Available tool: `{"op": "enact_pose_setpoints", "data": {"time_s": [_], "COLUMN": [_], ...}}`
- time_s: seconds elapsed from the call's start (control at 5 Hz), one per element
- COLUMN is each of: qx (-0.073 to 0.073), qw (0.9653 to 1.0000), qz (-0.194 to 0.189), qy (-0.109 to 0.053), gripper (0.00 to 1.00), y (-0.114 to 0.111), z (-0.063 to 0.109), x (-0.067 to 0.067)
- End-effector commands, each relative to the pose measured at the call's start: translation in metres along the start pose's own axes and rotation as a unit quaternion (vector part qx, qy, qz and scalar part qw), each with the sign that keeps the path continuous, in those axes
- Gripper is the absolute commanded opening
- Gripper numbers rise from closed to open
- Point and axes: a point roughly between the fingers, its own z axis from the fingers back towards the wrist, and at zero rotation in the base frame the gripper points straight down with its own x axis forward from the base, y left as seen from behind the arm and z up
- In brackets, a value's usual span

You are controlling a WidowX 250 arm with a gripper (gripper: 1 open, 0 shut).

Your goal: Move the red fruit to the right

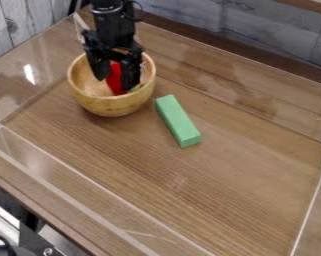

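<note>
The red fruit (116, 78) lies inside the wooden bowl (111, 101) at the upper left of the table. My black gripper (115, 71) points straight down into the bowl, open, with one finger on each side of the fruit. Only a strip of red shows between the fingers; a bit of the leafy top shows beside the right finger. Whether the fingers touch the fruit I cannot tell.
A green rectangular block (178, 120) lies on the wooden table just right of the bowl. A clear plastic wall (149, 215) rings the work surface, with its front edge near the camera and a side wall at the right.
</note>
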Motion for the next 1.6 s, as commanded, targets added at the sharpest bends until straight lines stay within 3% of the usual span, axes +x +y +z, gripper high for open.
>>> {"op": "enact_pose_setpoints", "data": {"time_s": [0.0,0.4,0.6,0.8,1.0,1.4], "qx": [0.013,0.012,0.008,0.001,-0.002,-0.012], "qw": [0.9994,0.9988,0.9995,0.9998,0.9995,0.9987], "qz": [0.001,0.039,0.022,0.005,-0.019,-0.012], "qy": [-0.031,-0.029,-0.023,-0.018,-0.024,-0.048], "gripper": [0.00,0.00,1.00,1.00,0.00,0.00], "y": [0.007,0.042,0.031,0.018,0.014,0.024], "z": [0.011,-0.011,-0.016,-0.019,-0.009,0.031], "x": [0.023,0.040,0.036,0.031,0.035,0.013]}}
